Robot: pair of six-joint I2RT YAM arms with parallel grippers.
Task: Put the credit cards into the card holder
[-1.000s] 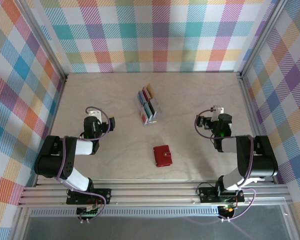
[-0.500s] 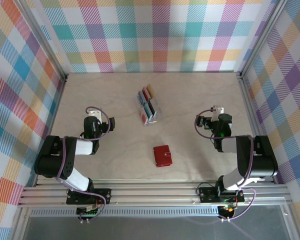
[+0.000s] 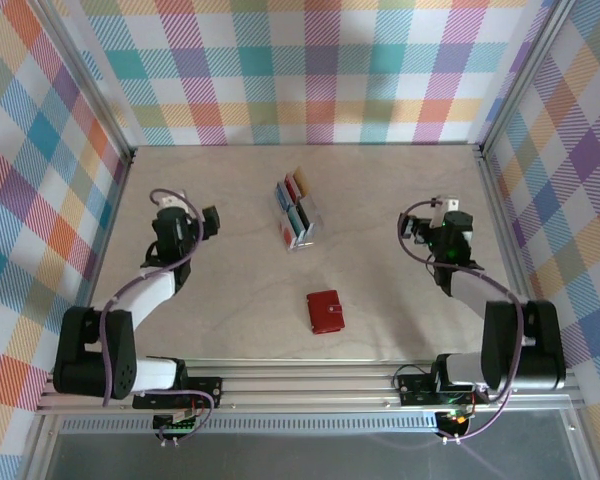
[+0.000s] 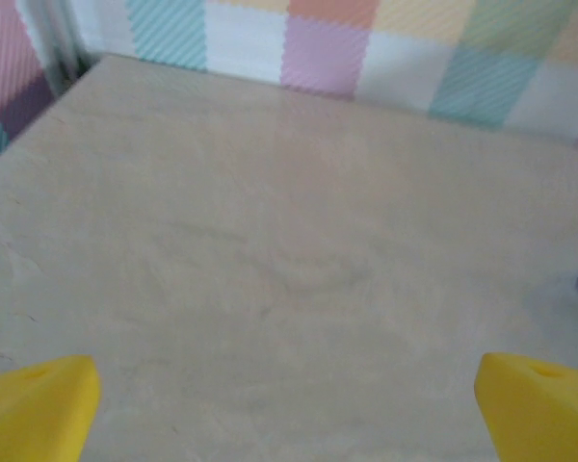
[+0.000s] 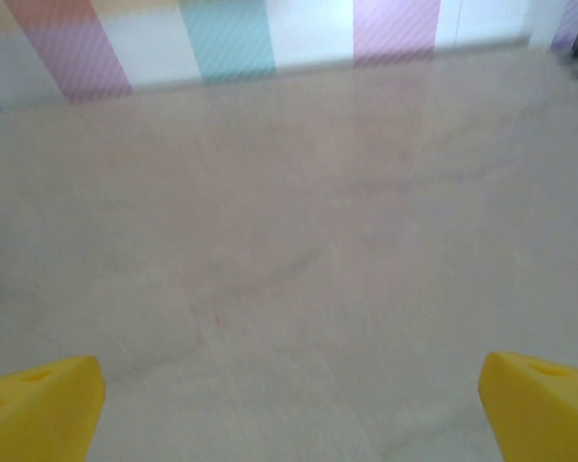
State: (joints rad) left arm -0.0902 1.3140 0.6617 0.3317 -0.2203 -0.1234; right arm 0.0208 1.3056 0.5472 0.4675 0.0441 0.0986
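The left gripper [image 3: 183,213] hangs wide open and empty. Its yellow fingertips [image 4: 37,402] sit at the lower corners of the left wrist view with only bare table [image 3: 400,180] between them. The right gripper [image 3: 442,218] is spread just as wide and holds nothing, its fingertips [image 5: 39,399] likewise framing plain tabletop. Each arm reaches forward on its own side, well apart from the objects in the middle, which probably leaves either one free to approach. Between them, toward the far side, the credit cards [image 3: 296,205] stand on edge in a clear slotted rack [image 3: 302,238], so their top edges are exposed for a pinch. The red card holder [image 3: 326,311] lies flat nearer the arm bases and looks folded shut, so it likely needs opening before any card can go in. No card has been moved yet.
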